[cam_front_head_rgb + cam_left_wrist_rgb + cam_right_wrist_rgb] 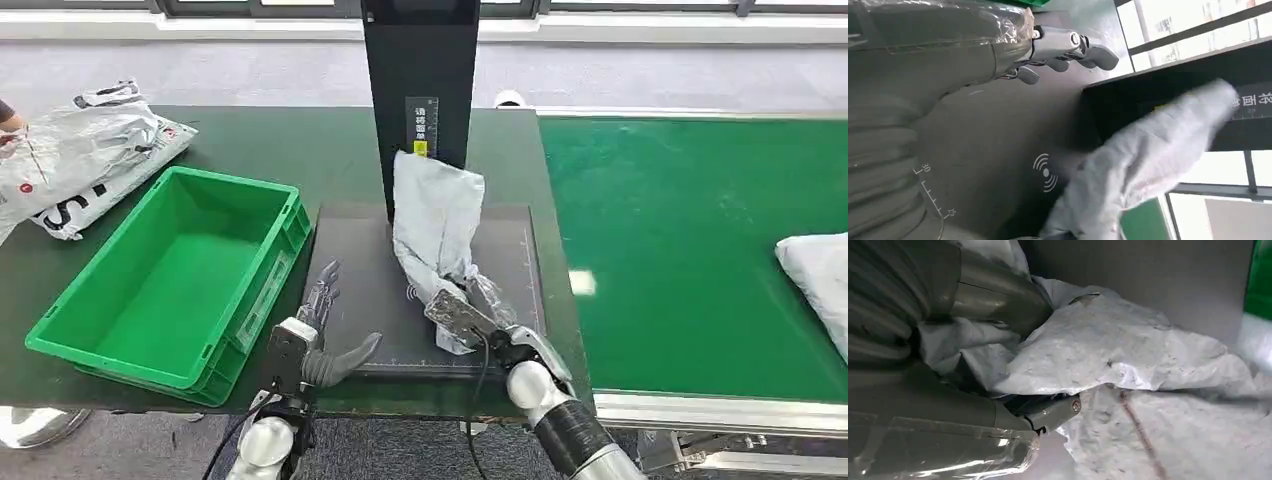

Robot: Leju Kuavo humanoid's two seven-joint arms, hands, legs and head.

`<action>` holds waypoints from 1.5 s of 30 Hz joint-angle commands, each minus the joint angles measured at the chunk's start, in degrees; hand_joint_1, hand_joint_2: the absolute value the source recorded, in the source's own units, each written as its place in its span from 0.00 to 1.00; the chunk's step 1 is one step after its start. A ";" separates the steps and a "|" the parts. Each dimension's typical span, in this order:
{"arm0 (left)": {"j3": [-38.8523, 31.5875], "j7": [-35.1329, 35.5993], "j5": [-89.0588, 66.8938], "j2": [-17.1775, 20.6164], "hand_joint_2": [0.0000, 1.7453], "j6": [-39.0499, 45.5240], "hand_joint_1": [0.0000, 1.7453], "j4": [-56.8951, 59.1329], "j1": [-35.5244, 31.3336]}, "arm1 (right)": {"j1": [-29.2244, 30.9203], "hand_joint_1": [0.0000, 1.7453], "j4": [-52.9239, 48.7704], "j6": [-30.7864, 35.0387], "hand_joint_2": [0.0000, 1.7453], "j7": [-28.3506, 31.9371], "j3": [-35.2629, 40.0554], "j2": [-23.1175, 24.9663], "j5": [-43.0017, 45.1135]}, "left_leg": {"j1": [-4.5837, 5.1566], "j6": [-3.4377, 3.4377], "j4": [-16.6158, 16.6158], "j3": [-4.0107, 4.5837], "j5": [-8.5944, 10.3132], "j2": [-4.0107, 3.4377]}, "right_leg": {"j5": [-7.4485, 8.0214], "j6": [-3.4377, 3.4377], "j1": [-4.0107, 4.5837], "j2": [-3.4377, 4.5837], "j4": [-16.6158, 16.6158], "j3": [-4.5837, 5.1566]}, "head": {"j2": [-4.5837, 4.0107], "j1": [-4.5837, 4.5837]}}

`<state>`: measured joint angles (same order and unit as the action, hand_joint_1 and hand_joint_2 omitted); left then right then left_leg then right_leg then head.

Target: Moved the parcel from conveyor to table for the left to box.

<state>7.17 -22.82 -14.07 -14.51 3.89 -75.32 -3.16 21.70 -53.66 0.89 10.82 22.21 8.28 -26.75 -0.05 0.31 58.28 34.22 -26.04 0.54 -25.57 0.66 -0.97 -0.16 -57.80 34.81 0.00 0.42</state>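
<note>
A crumpled grey-white parcel (435, 225) is held up over the dark scale pad (360, 280), its far end in the air in front of the black upright post (420, 70). My right hand (470, 315) grips the parcel's near end; in the right wrist view the plastic (1128, 350) bunches between my thumb and fingers (1048, 412). My left hand (320, 330) rests on the pad's left side, fingers spread and holding nothing. In the left wrist view its fingers (1073, 47) stretch over the pad toward the parcel (1143, 160). An empty green box (175, 275) stands just left of the pad.
Another white parcel (815, 275) lies on the green conveyor belt (690, 240) at the right. Several white mailer bags (85, 150) are piled at the table's far left, where a person's hand (10, 125) reaches in. The table's front edge is close to my arms.
</note>
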 commanded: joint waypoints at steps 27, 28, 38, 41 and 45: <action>0.98 0.35 0.66 1.24 1.00 0.73 0.00 2.52 -1.37 | 3.62 1.00 8.62 -1.41 1.00 -0.38 8.51 0.12 1.56 | -0.07 0.03 -0.16 -0.29 0.00 -0.11 | 0.04 -0.07 0.08 0.06 0.21 -0.29 | 0.00 0.00; 0.98 0.37 0.72 1.28 1.00 0.78 0.00 2.44 -1.35 | 3.81 1.00 9.04 -1.59 1.00 -0.39 8.94 0.17 1.89 | -0.08 0.03 -0.16 -0.30 -0.01 -0.12 | 0.05 -0.07 0.09 0.07 0.23 -0.30 | 0.00 0.00; 0.91 0.42 0.90 1.69 1.00 0.96 0.00 1.63 -0.45 | 5.49 0.00 11.25 -0.46 1.00 -0.17 9.40 -0.70 4.30 | -0.05 0.04 -0.18 -0.31 0.01 -0.14 | 0.05 -0.07 0.07 0.09 0.21 -0.29 | 0.00 0.00; -0.26 0.27 0.65 1.42 1.00 1.48 0.00 -1.00 1.48 | 1.68 0.00 -6.53 1.91 1.00 0.25 3.12 -6.92 7.58 | 0.01 -0.01 -0.05 -0.09 0.03 0.08 | -0.01 -0.01 0.00 -0.12 0.07 -0.10 | 0.00 0.02; -0.35 0.54 0.05 0.99 1.00 1.13 0.00 -1.13 1.08 | -0.56 0.00 -10.52 0.84 1.00 -0.66 0.76 -6.75 7.33 | -0.04 -0.02 -0.07 -0.19 0.00 0.19 | -0.03 -0.02 0.06 -0.23 0.18 -0.28 | 0.00 0.00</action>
<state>7.13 -22.75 -13.22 -14.29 5.27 -76.50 -1.86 23.57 -52.70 3.52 11.91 28.04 6.58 -19.69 -0.03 0.32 58.31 34.18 -26.04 0.55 -25.56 0.66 -0.98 -0.17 -57.80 34.79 0.00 0.42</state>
